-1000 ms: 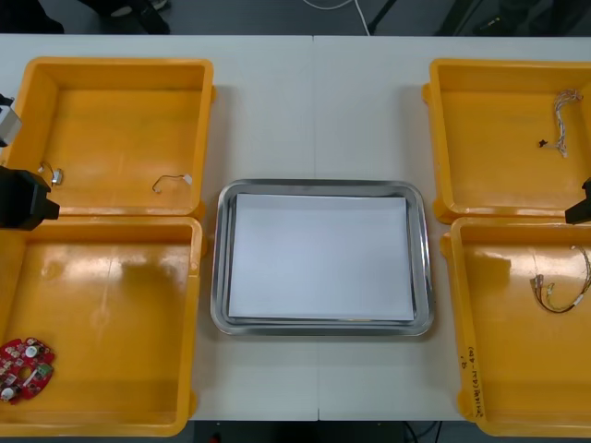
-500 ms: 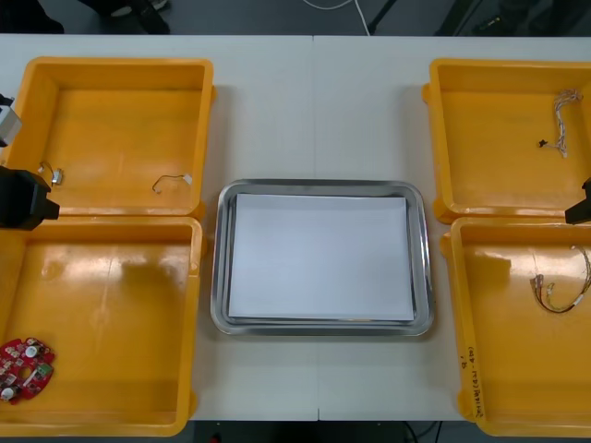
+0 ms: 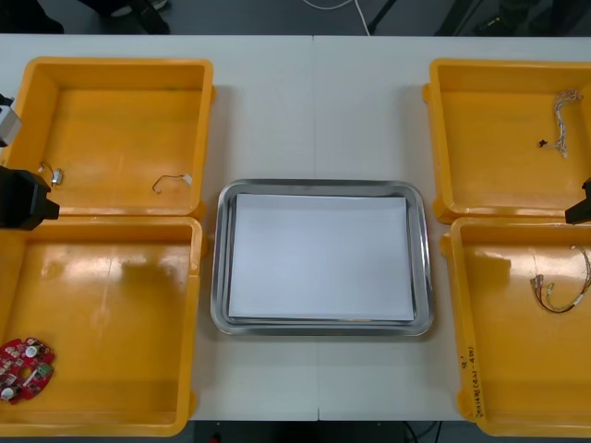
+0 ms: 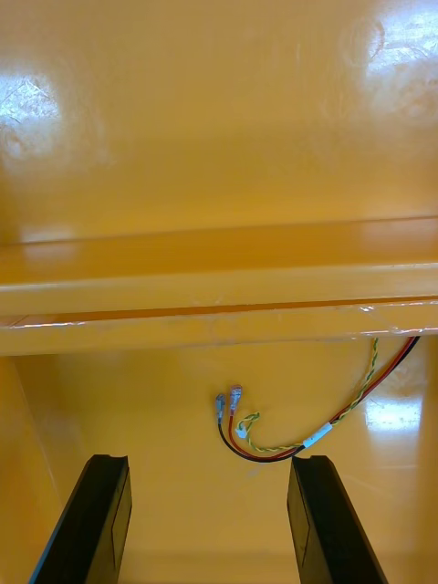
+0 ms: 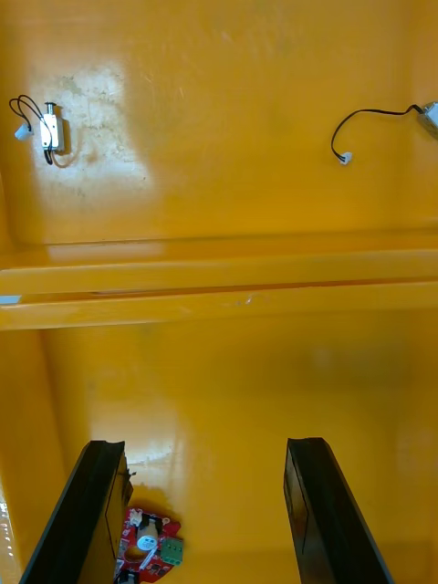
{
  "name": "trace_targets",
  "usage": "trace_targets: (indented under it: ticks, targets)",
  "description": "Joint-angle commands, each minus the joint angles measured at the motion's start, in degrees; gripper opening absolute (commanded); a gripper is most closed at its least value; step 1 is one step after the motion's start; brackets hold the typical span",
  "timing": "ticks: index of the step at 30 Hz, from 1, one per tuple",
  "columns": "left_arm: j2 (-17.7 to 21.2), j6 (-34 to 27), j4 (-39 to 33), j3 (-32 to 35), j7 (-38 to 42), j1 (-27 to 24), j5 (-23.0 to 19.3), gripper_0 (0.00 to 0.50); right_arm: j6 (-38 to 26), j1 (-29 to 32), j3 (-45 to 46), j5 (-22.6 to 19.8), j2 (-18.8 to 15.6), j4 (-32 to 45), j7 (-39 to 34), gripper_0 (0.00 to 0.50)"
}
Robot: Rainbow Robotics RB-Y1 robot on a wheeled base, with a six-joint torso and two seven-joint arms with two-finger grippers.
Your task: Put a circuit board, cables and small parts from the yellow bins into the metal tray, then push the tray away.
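Observation:
The metal tray [image 3: 219, 277] lies mid-table, white inside, with nothing in it. A round red circuit board [image 3: 25, 368] rests in the near left yellow bin [image 3: 102, 323]; the left wrist view has the board [image 5: 146, 546] close to one finger. My left gripper [image 5: 205, 511] is open above that bin. A black cable [image 3: 170, 182] and a small metal part [image 3: 55, 174] lie in the far left bin. My right gripper [image 4: 208, 520] is open over the near right bin, just short of a red and yellow cable [image 4: 310, 424]. Both arms sit at the table's sides.
The far right yellow bin [image 3: 503, 138] holds a thin pale cable [image 3: 563, 111] and a small dark part [image 3: 543, 142]. Bin walls [image 4: 219, 301] cross ahead of each gripper. Bare table lies beyond and in front of the tray.

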State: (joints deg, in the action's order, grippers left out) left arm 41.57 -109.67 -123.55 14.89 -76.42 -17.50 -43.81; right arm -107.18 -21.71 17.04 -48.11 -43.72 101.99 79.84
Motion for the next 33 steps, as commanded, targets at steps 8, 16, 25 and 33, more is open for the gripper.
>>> trace_targets:
  ticks: [8,16,25,33]
  targets:
    - [2.1,-0.3,-1.7,0.9,4.0,0.9,-0.4,0.5,0.2,0.5,-0.3,-0.1,0.2,1.5,2.4,0.5]
    - [2.1,-0.3,-1.7,0.9,4.0,0.9,-0.4,0.5,0.2,0.5,-0.3,-0.1,0.2,1.5,2.4,0.5]
    - [2.1,-0.3,-1.7,0.9,4.0,0.9,-0.4,0.5,0.2,0.5,-0.3,-0.1,0.2,1.5,2.4,0.5]
    - [2.1,-0.3,-1.7,0.9,4.0,0.9,-0.4,0.5,0.2,0.5,-0.3,-0.1,0.2,1.5,2.4,0.5]
